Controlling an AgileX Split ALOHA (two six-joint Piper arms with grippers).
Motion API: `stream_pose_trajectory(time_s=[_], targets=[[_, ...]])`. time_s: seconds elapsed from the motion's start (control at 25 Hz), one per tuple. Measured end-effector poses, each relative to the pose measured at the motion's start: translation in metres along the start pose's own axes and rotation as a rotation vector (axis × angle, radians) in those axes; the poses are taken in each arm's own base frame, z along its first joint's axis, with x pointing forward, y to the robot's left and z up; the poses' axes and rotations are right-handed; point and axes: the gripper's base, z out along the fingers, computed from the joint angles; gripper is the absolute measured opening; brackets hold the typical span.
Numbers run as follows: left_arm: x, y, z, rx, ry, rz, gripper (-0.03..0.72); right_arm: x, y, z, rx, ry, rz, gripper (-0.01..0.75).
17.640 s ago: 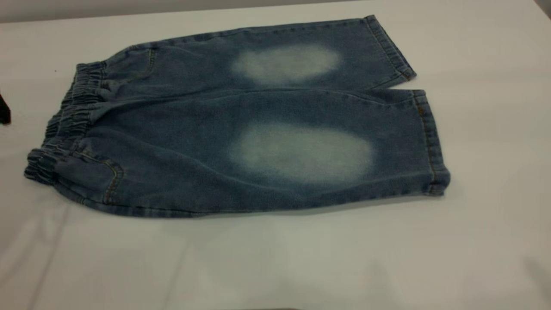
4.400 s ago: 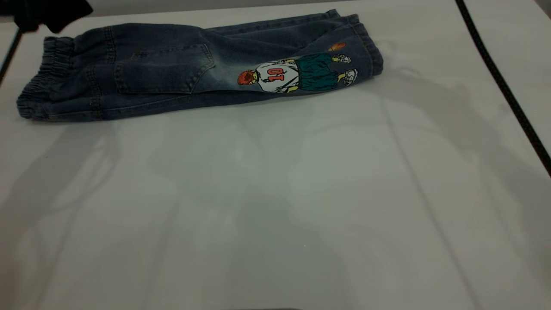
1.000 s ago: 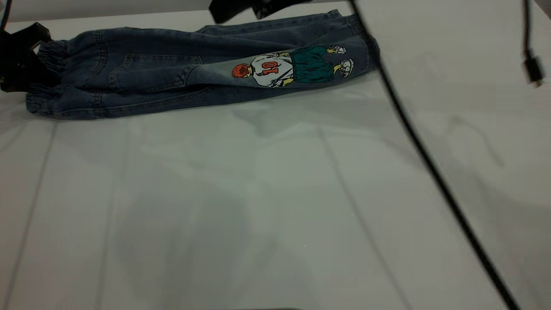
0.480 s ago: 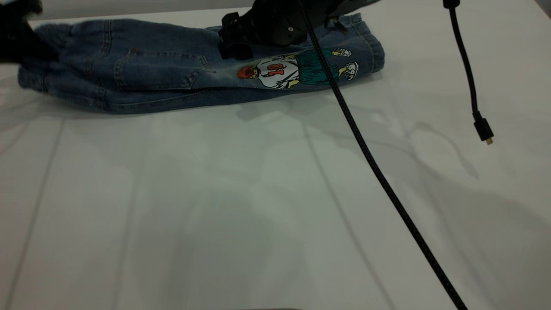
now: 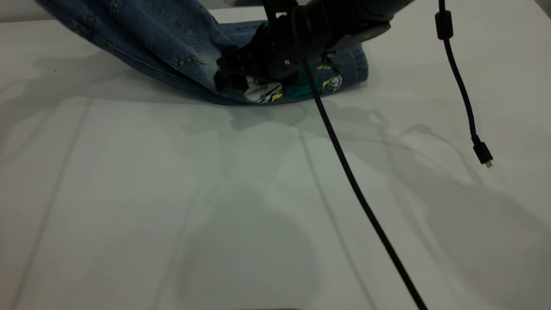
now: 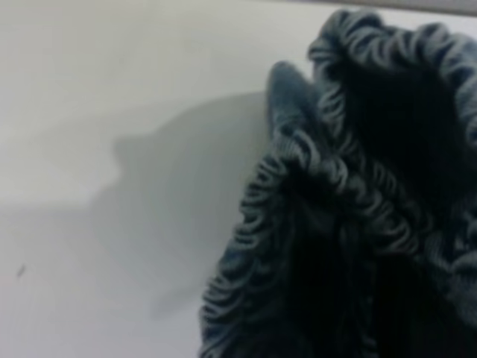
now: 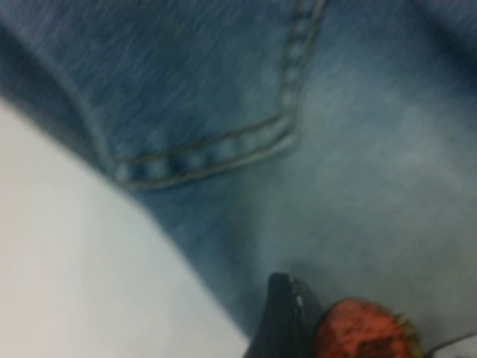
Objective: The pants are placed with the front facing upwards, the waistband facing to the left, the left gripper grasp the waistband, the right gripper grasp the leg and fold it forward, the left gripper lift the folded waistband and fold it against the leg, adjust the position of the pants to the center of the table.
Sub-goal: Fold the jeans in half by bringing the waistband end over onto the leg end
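Exterior: pants [image 5: 172,47], faded denim, lie at the table's [image 5: 172,206] far edge, waistband end raised out of view; right gripper [image 5: 232,79] presses on the printed leg [image 5: 310,84], finger state undeterminable

Left wrist: ruffled waistband [image 6: 350,201] close up, gripper unseen

Right wrist: pocket stitching, orange print

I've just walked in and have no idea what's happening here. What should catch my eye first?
The small blue denim pants at the table's far edge: their left end rises off the white tabletop out of the top of the exterior view, while the cartoon-printed leg lies flat. The right arm's black tool presses down on that print. The left wrist view is filled by the gathered elastic waistband, and a loose black cable dangles at right in the exterior view.
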Motion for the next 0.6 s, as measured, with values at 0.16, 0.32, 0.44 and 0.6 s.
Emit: stream_pose_trajectory(time_s=[0.16,0.32,0.44,0.6], targets=[[-0.008,-0.027,0.005,0.04,-0.003,0.063,0.045,0.004,0.012,-0.001,-0.136,0.049,0.021,0.526],[-0.006,-0.058,0.015,0.085,0.013,0.113,0.045,0.01,0.02,-0.003,-0.224,0.108,0.011,0.526],[-0.001,-0.081,0.023,0.119,0.028,0.151,0.045,0.002,0.027,-0.012,-0.274,0.132,-0.022,0.526],[0.004,-0.105,0.03,0.154,0.041,0.192,0.045,-0.034,0.033,-0.048,-0.32,0.119,-0.046,0.526]])
